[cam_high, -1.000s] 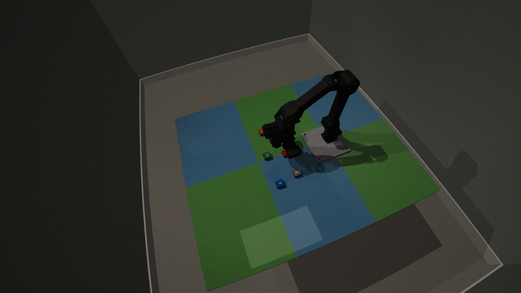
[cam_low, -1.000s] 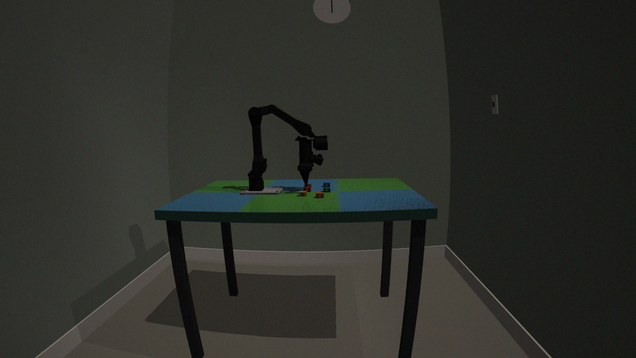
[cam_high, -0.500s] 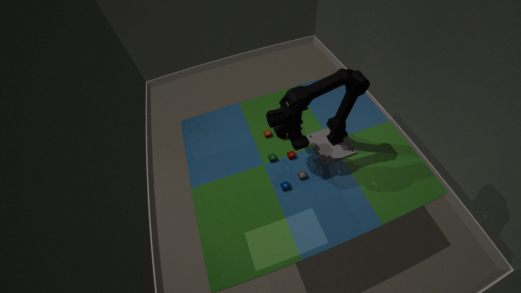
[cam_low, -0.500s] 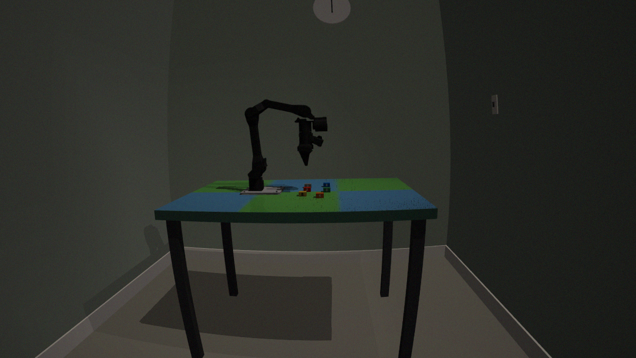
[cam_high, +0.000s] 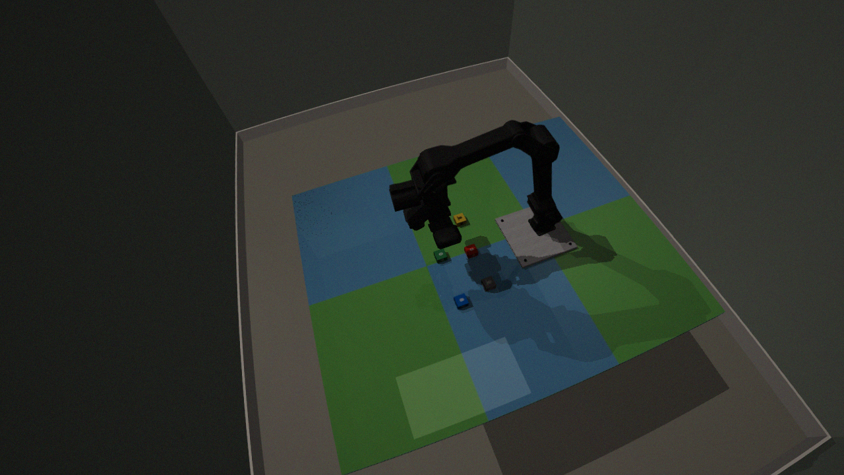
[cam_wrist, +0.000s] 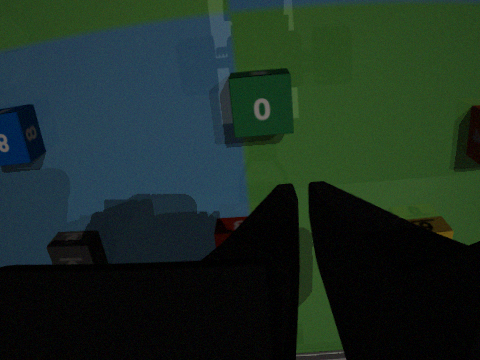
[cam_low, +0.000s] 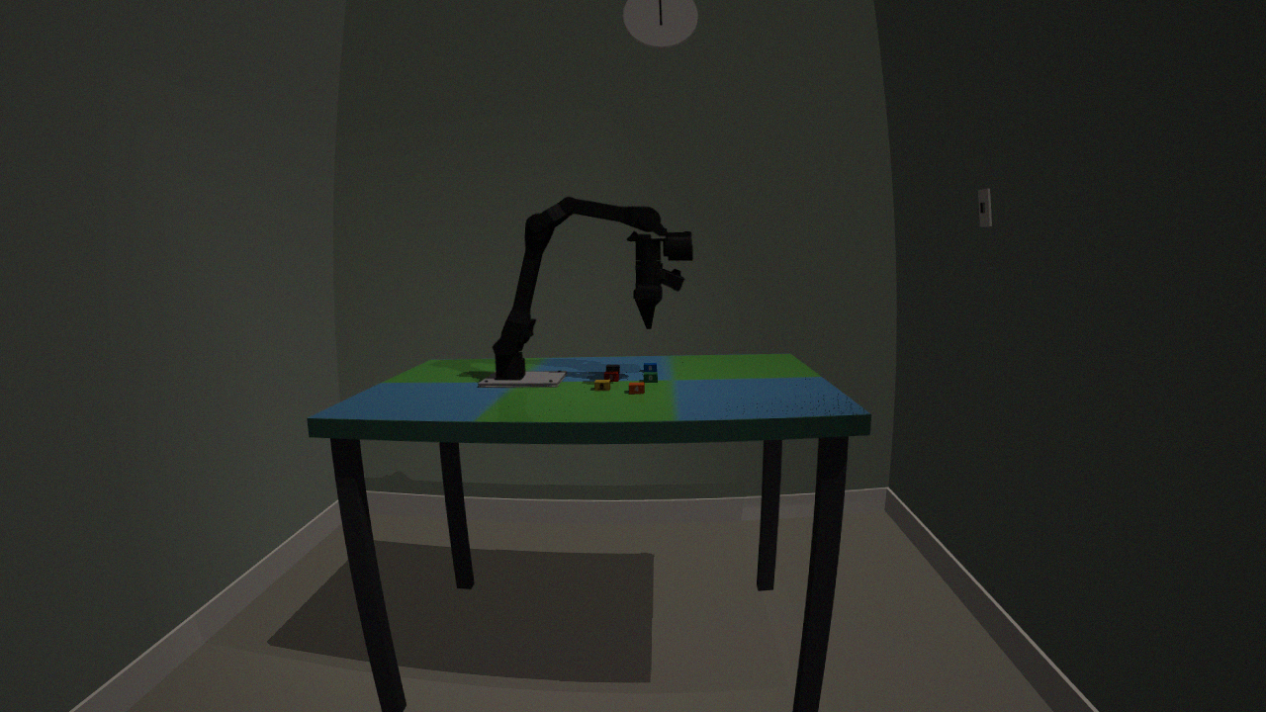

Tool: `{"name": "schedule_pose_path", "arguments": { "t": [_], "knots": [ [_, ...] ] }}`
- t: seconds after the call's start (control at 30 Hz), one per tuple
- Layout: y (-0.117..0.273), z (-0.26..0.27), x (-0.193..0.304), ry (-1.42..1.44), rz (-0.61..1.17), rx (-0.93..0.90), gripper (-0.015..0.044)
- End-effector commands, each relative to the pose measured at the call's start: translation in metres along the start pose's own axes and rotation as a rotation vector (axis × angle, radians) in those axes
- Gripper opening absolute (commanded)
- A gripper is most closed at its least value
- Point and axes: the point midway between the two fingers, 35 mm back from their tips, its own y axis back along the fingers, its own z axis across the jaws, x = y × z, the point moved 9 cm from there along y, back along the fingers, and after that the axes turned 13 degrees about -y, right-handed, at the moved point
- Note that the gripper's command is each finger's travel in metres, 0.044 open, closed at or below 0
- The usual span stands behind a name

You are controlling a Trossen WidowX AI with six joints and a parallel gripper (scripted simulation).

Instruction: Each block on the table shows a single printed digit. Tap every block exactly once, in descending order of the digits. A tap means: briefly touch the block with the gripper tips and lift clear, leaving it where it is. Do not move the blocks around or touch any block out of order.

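Observation:
My gripper [cam_low: 648, 326] [cam_wrist: 300, 199] is shut and empty, high above the table. The green block [cam_high: 440, 254] [cam_low: 650, 378] [cam_wrist: 273, 89] shows 0 and lies ahead of the fingertips in the wrist view. The blue block [cam_high: 461, 301] [cam_low: 650, 367] [cam_wrist: 19, 142] shows 8, at the left. The red block [cam_high: 471, 251] [cam_low: 612, 377] [cam_wrist: 225, 232] is partly behind a finger. The dark grey block [cam_high: 488, 283] [cam_wrist: 77, 245] and yellow block [cam_high: 459, 219] [cam_low: 601, 385] [cam_wrist: 442, 227] are partly covered in the wrist view; their digits are unclear. An orange-red block [cam_low: 636, 388] [cam_wrist: 476, 137] is cropped there.
The blocks lie apart on the blue and green checkered table [cam_high: 371, 354] [cam_low: 752, 400]. The arm stands on a pale base plate [cam_high: 519, 242] [cam_low: 540, 381]. In the top view the arm hides the orange-red block. The arm's shadow falls across the red and dark grey blocks' area.

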Motion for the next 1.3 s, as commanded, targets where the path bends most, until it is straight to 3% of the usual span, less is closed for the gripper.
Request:
{"name": "schedule_pose_path", "arguments": {
  "t": [0.0, 0.27, 1.27],
  "knots": [
    [0.002, 0.000, -0.007, 0.005, -0.009, -0.002, 0.0020],
    [-0.076, 0.000, -0.008, 0.005, -0.009, -0.002, 0.0020],
    [-0.109, 0.000, -0.008, 0.005, -0.008, -0.002, 0.0020]
  ]
}}
